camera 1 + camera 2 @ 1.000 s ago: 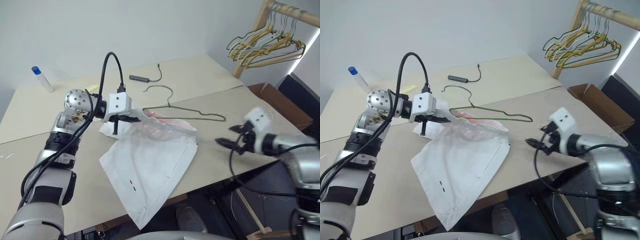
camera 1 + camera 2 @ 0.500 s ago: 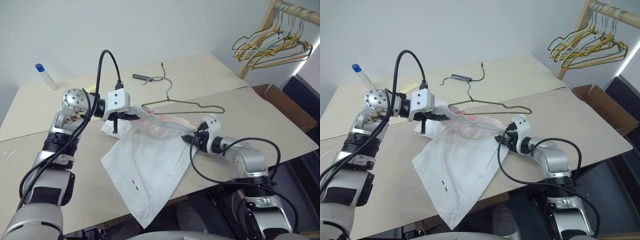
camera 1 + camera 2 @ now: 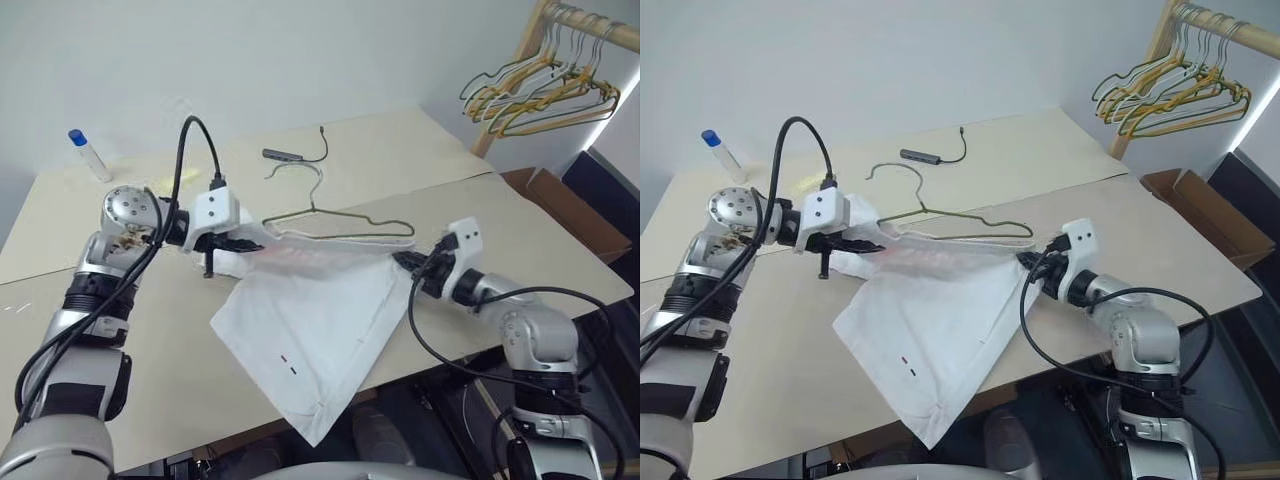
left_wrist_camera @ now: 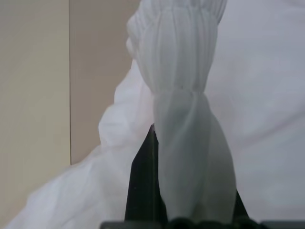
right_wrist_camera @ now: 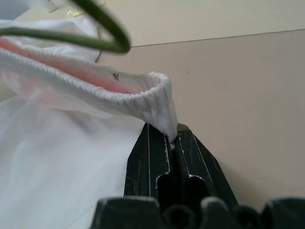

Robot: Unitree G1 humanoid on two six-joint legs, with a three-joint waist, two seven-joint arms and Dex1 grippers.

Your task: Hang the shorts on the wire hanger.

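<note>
Shorts (image 3: 310, 320) waistband between both hands

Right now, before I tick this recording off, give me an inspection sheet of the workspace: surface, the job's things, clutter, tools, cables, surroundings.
Surface: beige table, two panels joined by a seam.
Job's things: white thin-fabric shorts stretched by the waistband, lower part hanging past the table's front edge; thin olive wire hanger held up with its left end in the waistband.
Clutter: blue-capped white tube; small grey hub with a thin lead.
Tools: left tool shut on the shorts; right tool shut on the shorts' other waistband end.
Cables: black cable looping over the left wrist; another at the right arm.
Surroundings: wooden rack with yellow and tan hangers; cardboard box.
</note>
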